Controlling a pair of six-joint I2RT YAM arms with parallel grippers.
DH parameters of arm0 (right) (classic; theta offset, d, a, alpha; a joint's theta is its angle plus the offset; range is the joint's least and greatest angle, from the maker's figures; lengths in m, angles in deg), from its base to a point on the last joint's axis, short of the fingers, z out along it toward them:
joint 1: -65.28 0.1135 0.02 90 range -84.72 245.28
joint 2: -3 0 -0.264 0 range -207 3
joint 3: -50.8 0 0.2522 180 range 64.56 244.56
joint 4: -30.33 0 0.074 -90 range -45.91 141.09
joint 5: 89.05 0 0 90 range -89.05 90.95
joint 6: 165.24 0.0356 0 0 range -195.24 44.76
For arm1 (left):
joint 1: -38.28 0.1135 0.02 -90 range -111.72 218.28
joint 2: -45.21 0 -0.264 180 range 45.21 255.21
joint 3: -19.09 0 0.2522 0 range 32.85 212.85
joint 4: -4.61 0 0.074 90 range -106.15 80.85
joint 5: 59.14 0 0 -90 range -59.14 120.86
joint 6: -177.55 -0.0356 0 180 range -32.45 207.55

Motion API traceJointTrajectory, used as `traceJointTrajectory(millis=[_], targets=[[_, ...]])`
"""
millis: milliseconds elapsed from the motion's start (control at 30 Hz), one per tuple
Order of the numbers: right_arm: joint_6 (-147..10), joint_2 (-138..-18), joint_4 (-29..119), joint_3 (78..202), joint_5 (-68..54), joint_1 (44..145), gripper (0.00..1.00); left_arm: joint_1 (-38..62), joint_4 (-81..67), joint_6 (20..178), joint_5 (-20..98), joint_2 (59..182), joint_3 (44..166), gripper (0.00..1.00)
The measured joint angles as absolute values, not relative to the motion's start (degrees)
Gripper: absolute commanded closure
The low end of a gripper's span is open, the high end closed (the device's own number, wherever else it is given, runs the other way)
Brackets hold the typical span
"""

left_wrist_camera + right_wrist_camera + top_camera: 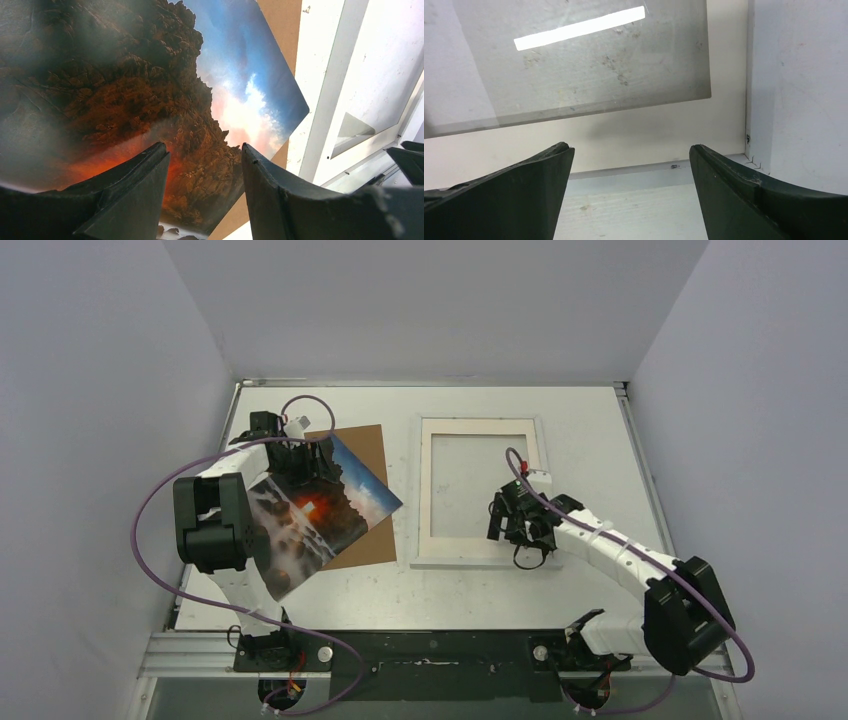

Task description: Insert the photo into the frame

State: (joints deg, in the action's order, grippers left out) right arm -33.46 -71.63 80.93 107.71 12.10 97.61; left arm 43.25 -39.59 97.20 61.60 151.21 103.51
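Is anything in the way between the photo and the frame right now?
Not between them, but the right gripper, jaws open, is over the near right corner of the frame. Nothing visible lies between the photo and the frame.

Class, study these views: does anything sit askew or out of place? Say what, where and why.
The photo is askew: it tilts diagonally, lying on the brown board near the left pincer, left of the frame, which lies square on the table.
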Motion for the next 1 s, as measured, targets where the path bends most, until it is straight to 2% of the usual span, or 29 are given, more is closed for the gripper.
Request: traceJointTrajectory(millis=[167, 300, 500, 733, 1000], targets=[[-32.5, -68.6, 83.2, 112.8, 13.2, 96.6, 0.01, 43.3, -39.9, 97.2, 62.4, 151.2, 103.5, 0.47], [-32.7, -67.9, 83.2, 114.7, 13.9, 91.7, 0.1, 42.9, -40.3, 96.7, 63.2, 151.2, 103.5, 0.46], [-34.3, -68.7, 79.6, 114.7, 12.2, 79.1, 0.1, 37.6, -43.5, 90.5, 65.8, 151.2, 104.3, 0.46], [-35.4, -81.1, 69.6, 117.5, 4.6, 69.9, 0.1, 24.5, -47.5, 79.3, 64.4, 151.2, 105.0, 0.46], [-35.3, -89.6, 63.4, 121.5, -1.5, 68.2, 0.1, 19.4, -47.9, 73.2, 59.5, 151.1, 103.9, 0.48]])
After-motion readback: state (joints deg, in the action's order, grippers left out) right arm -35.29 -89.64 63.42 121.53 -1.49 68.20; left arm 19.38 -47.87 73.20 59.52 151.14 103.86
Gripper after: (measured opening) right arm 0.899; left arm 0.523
